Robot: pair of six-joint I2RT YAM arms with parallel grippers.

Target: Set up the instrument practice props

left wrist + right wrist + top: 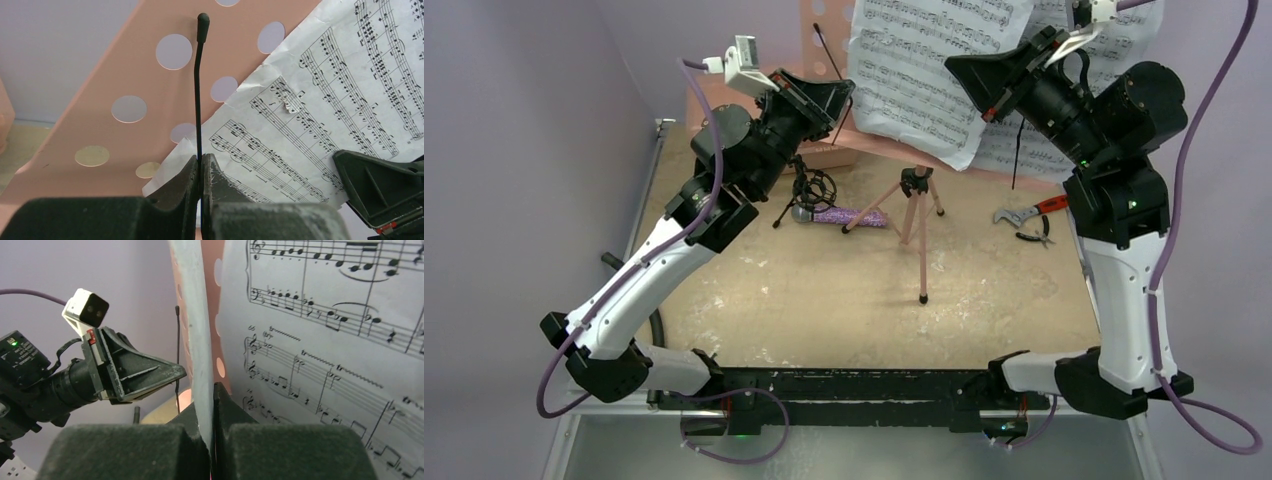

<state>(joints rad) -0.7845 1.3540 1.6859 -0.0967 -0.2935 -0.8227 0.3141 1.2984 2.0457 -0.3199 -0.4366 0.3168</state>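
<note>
Reading the white sheet-music pages point(325, 110), we find only printed music: staves, clefs, beamed notes and slurs. We cannot make out any title or word on them; their upper part is cut off in the top view.

The pages lean on the pink perforated music stand point(125, 75), which is raised at the far side of the table point(824, 290). Its tripod legs point(916, 215) stand near the middle of the table.

The left gripper point(201, 162) has its jaws together on a thin black wire arm point(200, 85), which rises in front of the stand. The lower end of the wire shows below the fingers.

The right gripper point(212, 390) is clamped on the edge of the pages. We see this edge almost from the side, so we cannot tell how many sheets are between the fingers.

The purple glitter microphone point(849, 216) lies flat on the table, just beside the small black tripod mic stand point(809, 190). The left arm partly covers this mic stand.

A red-handled tool point(1034, 212) lies near the right arm. A salmon-pink case point(834, 155) is mostly hidden behind the left arm.
</note>
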